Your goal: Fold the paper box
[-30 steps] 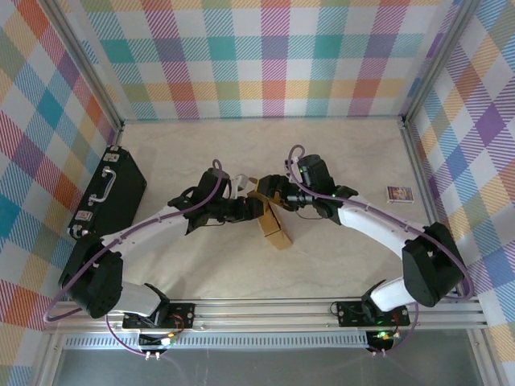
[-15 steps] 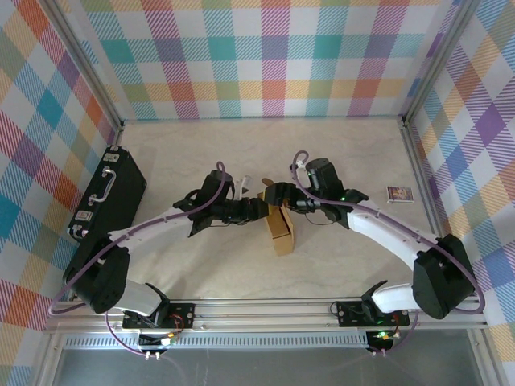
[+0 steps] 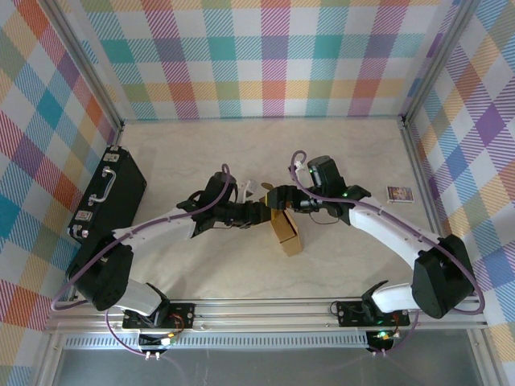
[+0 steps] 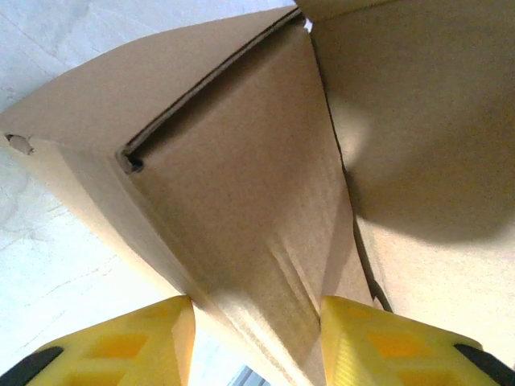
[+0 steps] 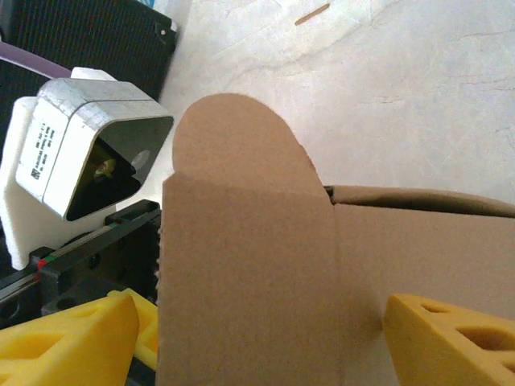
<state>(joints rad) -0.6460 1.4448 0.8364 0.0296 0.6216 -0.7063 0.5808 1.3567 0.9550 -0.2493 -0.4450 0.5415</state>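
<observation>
You are looking at the paper box point(image 3: 286, 232) sitting on the table point(image 3: 201, 145), well to the right of the black case point(image 3: 113, 193), a round-tabbed flap standing up; your left gripper point(image 4: 257, 314) is straddling a folded cardboard corner on the case-facing side, and you cannot tell whether it is pinching; your right gripper point(image 5: 257, 304) is sitting on the side away from the case, jaws standing wide apart around the flap.

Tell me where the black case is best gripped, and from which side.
Probably the handle, from above. The black case stands upright, handle side up; its handle is a thin bar, its body too wide for a tool.
</observation>
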